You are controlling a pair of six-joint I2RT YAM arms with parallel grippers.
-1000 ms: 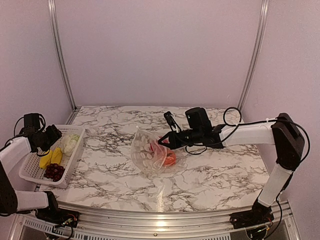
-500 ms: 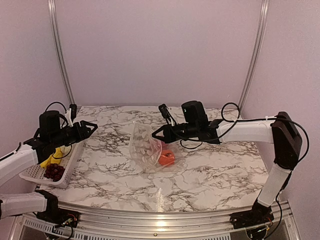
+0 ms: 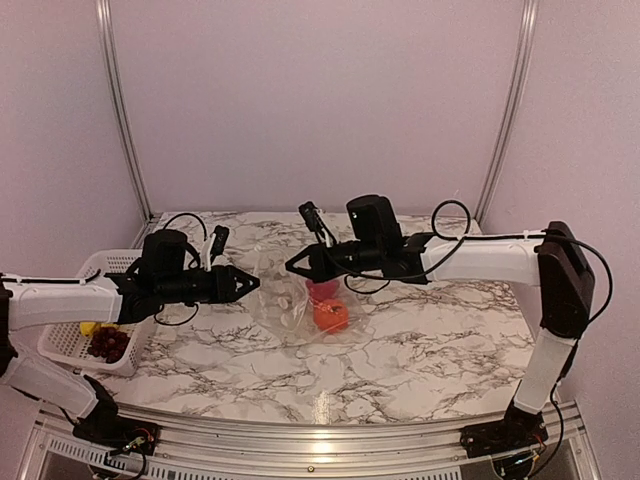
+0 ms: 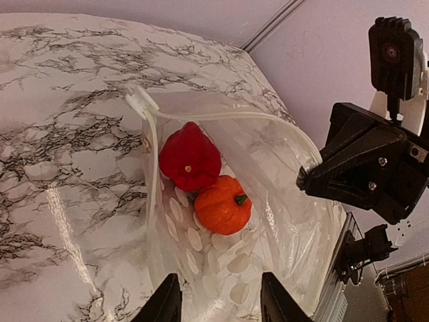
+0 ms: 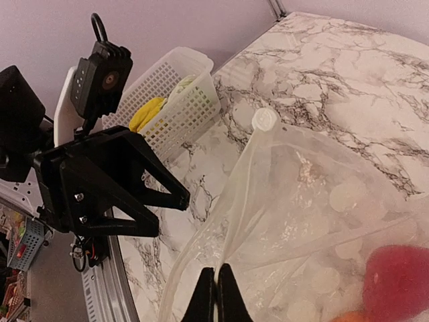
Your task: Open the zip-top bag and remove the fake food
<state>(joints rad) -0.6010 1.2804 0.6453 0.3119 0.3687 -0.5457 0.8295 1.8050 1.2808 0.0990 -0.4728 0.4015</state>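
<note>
**Far left:** a white lattice plastic basket (image 3: 62,350) stands on the marble tabletop (image 3: 430,340). It holds a yellow banana-like piece (image 3: 90,327) and a dark grape bunch (image 3: 106,344), both already out of the bag.

**Left of centre:** the left pincer (image 4: 221,302), fingers parted and empty, faces the mouth of the clear, crinkly zip-top bag (image 4: 288,221), apparently lined up to reach in.

**Centre:** inside the bag, a red round piece (image 4: 190,155) and a small orange pumpkin-like piece (image 4: 223,204) lie touching on its lower wall.

**Right:** the right pincer (image 5: 216,290), closed on the bag's upper lip, lifts it so the mouth gapes toward the left arm.
</note>
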